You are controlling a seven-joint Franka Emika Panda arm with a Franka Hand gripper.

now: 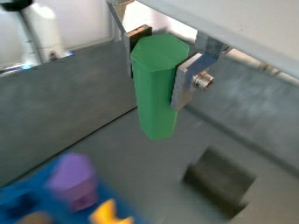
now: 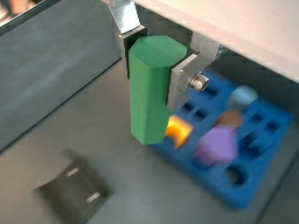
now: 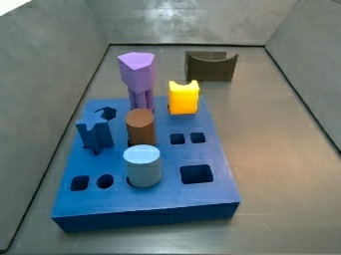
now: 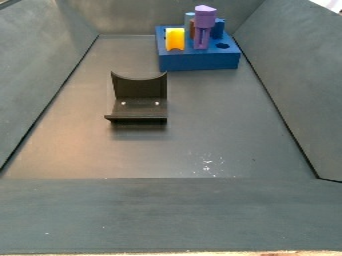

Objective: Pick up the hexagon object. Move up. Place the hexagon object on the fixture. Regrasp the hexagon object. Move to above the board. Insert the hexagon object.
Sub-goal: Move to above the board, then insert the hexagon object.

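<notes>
The hexagon object (image 1: 156, 86), a plain green bar, hangs upright in the gripper (image 1: 156, 61), well clear of the grey floor; both wrist views show it (image 2: 149, 87), and neither side view shows it or the gripper. The silver fingers (image 1: 191, 77) press its upper part from opposite sides, so the gripper is clamped on the bar, with most of the bar's length hanging free under the plates.

In a wrist view the fixture (image 1: 219, 180) sits on the floor beneath and to one side of the bar, apart from it. It stands empty in both side views (image 3: 210, 66), its notch facing up (image 4: 136, 97).

The blue board (image 3: 147, 197) lies flat on the floor, apart from the fixture. On it stand a purple peg (image 3: 136, 74), a yellow piece (image 3: 182, 96), a brown cylinder (image 3: 140, 127), a light blue cylinder (image 3: 142, 165) and a dark blue piece (image 3: 94, 135). Several shaped holes are open.
</notes>
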